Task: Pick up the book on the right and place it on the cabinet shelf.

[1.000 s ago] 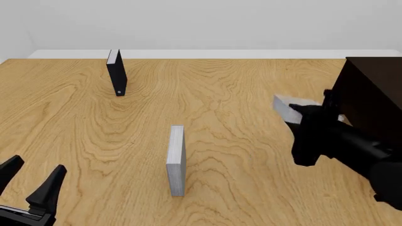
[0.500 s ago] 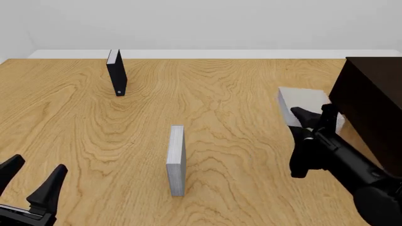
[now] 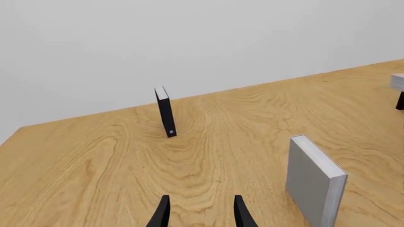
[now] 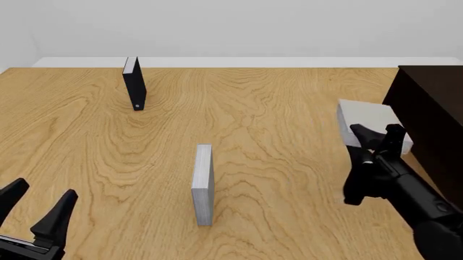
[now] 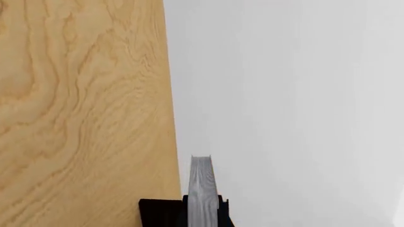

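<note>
No brand, label or readable writing shows on anything; the only mark is a small pale dot low on the spine of the black book (image 4: 134,84), too small to read.

The book (image 4: 370,128), plain light grey and thick with a paler page edge, is held off the wooden desk (image 4: 275,108) near its right edge, just beside the dark cabinet (image 4: 432,116). The right tool (image 4: 378,138) grips it from the near side, its dark fingers closed against the book's two faces. The book is tilted, its broad grey face turned up toward the front camera. In the right wrist view the book (image 5: 202,189) appears edge-on as a narrow grey strip clamped between the right tool (image 5: 202,213) and its black pads.

The cabinet is very dark brown, almost black, and stands at the desk's right edge; its shelf cannot be made out.

The left tool (image 4: 38,208) hovers at the desk's near left corner, fingers spread wide, holding nothing.

A slimmer grey book (image 4: 203,183) stands upright near the middle of the desk. The black book stands upright towards the far left corner.
</note>
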Available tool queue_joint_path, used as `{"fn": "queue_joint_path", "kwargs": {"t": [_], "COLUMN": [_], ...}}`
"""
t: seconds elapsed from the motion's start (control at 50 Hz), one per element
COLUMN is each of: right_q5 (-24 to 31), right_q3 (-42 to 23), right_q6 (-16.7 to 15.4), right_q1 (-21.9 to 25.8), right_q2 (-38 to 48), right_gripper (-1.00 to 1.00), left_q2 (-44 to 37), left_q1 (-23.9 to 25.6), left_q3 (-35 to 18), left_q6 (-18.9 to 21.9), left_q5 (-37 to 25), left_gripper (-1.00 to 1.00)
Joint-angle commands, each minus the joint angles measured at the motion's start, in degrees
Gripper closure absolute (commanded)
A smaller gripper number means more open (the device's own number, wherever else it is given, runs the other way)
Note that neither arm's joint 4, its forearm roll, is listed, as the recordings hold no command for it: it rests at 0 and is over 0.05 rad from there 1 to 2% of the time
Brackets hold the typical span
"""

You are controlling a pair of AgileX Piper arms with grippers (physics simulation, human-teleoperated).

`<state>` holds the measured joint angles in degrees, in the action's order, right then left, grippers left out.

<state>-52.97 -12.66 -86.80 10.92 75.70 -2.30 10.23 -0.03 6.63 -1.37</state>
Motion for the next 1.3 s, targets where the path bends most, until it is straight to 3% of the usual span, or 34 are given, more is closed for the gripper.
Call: {"fn": "queue_joint_path", "kwargs": {"t": [0.02,0.42,0.98,1.3], "right_q5": [-1.8,-3.0,-15.9,-16.9], "right_q3": [0.2,0.8,2.4,1.4], "right_q6": [2.1,4.1,3.4,2.2], "right_q1": [-3.0,-7.1,-9.8,-12.3], "right_q2": [-0.6,-0.6,12.8,14.9], "right_gripper": [1.00,1.00,1.00,1.00], "left_q2": [0.0,1.1,1.0,-0.1], "left_q1": [0.1,-0.1,-0.1,-0.1], "left_q3": [0.0,0.0,0.0,0.0], "left_q6": [-0.1,-0.3,-0.1,-0.2], "left_q5": [0.0,-1.0,-1.0,0.0], "left_gripper": [-1.00,-1.00,-1.00,-1.00]}}
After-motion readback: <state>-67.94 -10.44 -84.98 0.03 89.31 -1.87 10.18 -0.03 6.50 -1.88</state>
